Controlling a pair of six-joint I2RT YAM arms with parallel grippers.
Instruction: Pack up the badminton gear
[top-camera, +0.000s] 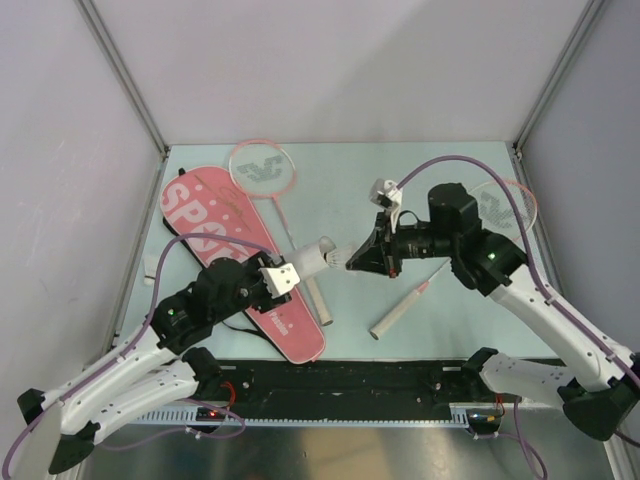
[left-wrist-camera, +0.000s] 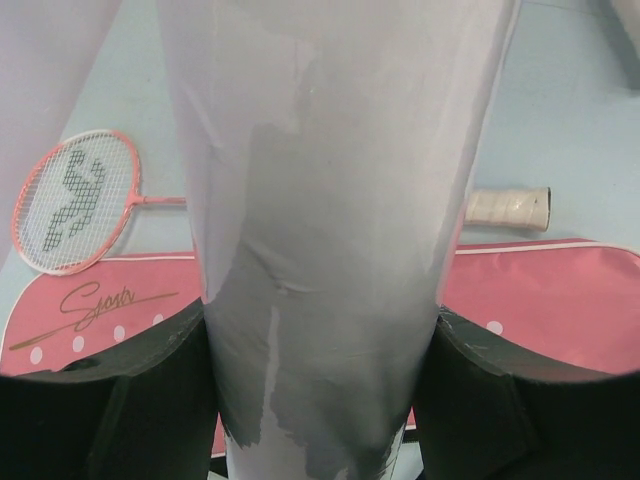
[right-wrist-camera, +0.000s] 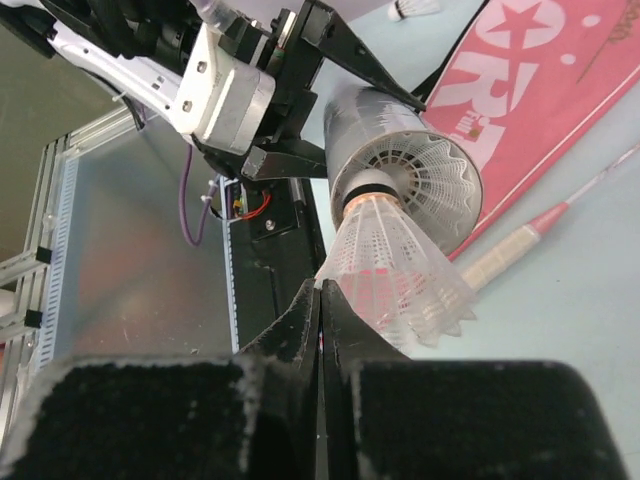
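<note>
Judging by how things lie, packing is barely begun: left gripper (top-camera: 285, 275), clamped wide around the tube (top-camera: 312, 258) above the bag's (top-camera: 215, 215) right edge, presents its mouth, one shuttlecock (right-wrist-camera: 425, 180) already inside, right gripper (right-wrist-camera: 320, 300) pinching a second shuttlecock (right-wrist-camera: 400, 270) there, while both rackets (top-camera: 262, 165) lie outside the bag.

I see a pink bag (top-camera: 200, 215) with white "SPORT" lettering, white dots and gold script. It lies on a pale blue surface (top-camera: 400, 170). The far racket (top-camera: 262, 168) has a pink rim and white strings with a dark logo. The right racket (top-camera: 505, 205) matches it, with a pale handle and a pink collar. The tube (top-camera: 312, 258) is whitish-grey. The near shuttlecock (right-wrist-camera: 400, 270) and the tube's shuttlecock (right-wrist-camera: 420, 185) are white and ribbed. My fingers (right-wrist-camera: 280, 340) are black.
</note>
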